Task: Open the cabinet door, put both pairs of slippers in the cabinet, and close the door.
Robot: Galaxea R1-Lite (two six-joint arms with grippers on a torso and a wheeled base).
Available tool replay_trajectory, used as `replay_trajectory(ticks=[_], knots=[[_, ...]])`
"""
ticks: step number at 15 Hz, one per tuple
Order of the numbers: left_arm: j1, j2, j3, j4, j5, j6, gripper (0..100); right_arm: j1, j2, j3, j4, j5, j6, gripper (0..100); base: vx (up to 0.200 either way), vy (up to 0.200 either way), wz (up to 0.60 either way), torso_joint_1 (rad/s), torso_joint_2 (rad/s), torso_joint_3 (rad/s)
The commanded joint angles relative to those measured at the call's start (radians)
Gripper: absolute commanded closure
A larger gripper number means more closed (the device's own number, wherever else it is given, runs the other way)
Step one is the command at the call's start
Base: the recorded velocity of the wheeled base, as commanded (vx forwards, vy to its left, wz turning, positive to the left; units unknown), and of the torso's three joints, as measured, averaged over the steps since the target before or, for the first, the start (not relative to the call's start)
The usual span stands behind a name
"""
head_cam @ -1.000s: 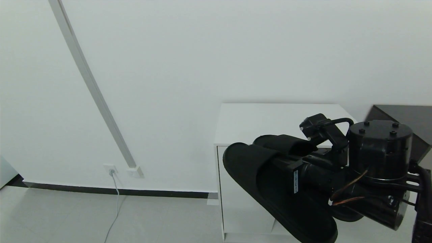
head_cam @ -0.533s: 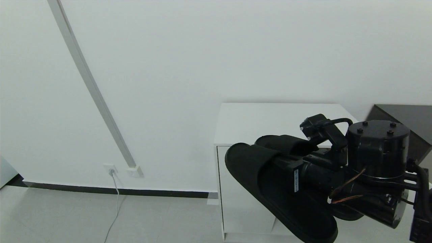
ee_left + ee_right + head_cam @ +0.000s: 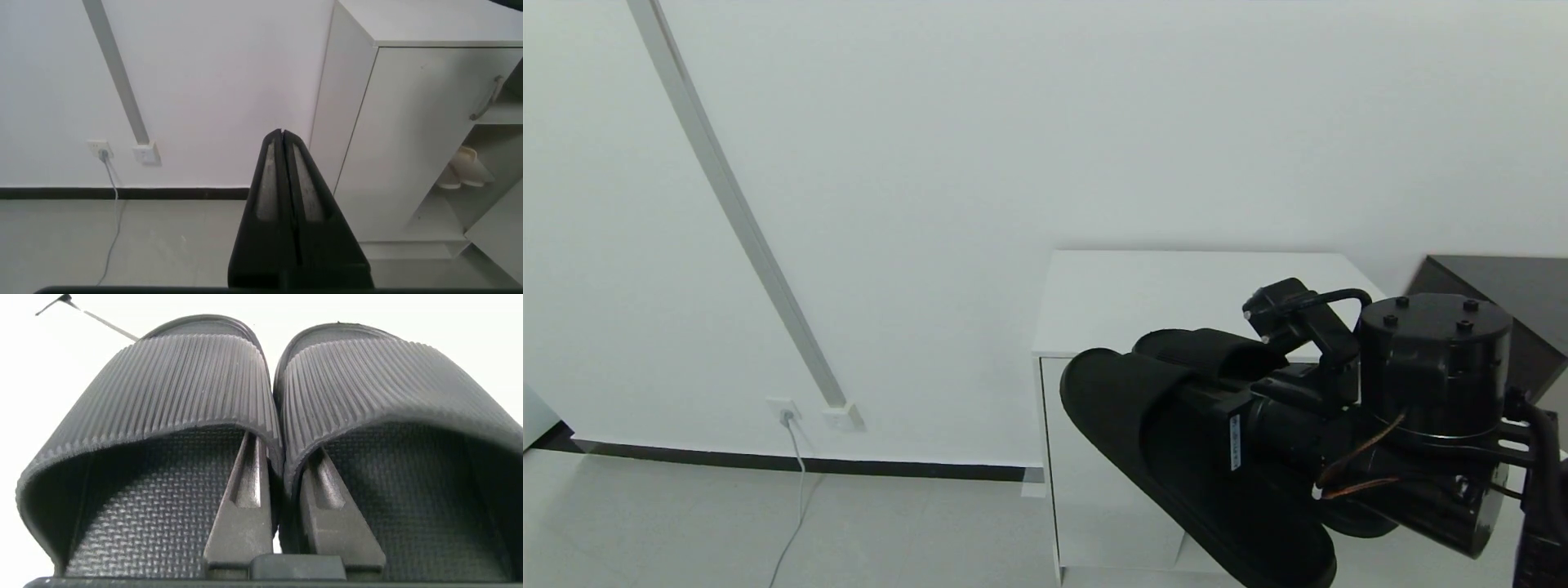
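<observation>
white cabinet (image 3: 1176, 286) at 4 o'clock in head view, back against the wall (image 3: 1013, 122), lower front partly hidden behind right arm. from left wrist cam, cabinet (image 3: 351, 98) w/ one door panel (image 3: 425, 139) flush and shut-looking, bar handle (image 3: 488, 98) at its edge. next to that panel an open compartment, w/ pale slippers (image 3: 467, 167) as a pair on the shelf (image 3: 445, 212) inside, toes outward. can't tell what else is in there, rest cut off by frame edge.

black slippers (image 3: 1143, 425) up in the air at 4–5 o'clock of head view, in front of cabinet, not in it, soles tilted down toward 5 o'clock, toes toward 10 o'clock. right gripper (image 3: 1225, 408) clamped on them. from right wrist cam, black slippers (image 3: 188, 384) side by side, one of the fingers (image 3: 245, 506) under each ribbed strap, right gripper (image 3: 284, 449) pinching the two inner side walls together.

left gripper (image 3: 281, 139) w/ fingers (image 3: 270, 188) pressed flat together, nothing between them, touching nothing, held clear of the floor and aimed at cabinet corner.

elsewhere in head view: grey trunking strip (image 3: 727, 196) slanting from 11 o'clock down to 8 o'clock on wall, socket (image 3: 786, 408) beside its foot w/ cable (image 3: 796, 490) trailing over floor (image 3: 686, 523), dark surface (image 3: 1503, 282) at 3 o'clock just beyond cabinet.
</observation>
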Motion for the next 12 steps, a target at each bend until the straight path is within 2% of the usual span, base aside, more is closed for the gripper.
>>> replay_trajectory(ticks=[1, 12], knots=[[0.0, 0.001, 0.0, -0.001, 0.0, 0.0, 100, 0.001, 0.004, 0.0, 0.0, 0.0, 0.0, 100, 0.0, -0.2, 0.0, 0.012, 0.01, -0.002], [0.0, 0.001, 0.0, -0.001, 0.0, 0.001, 100, 0.028, -0.036, 0.014, 0.0, -0.035, -0.003, 100, 0.0, -0.2, 0.0, 0.002, 0.0, 0.001]])
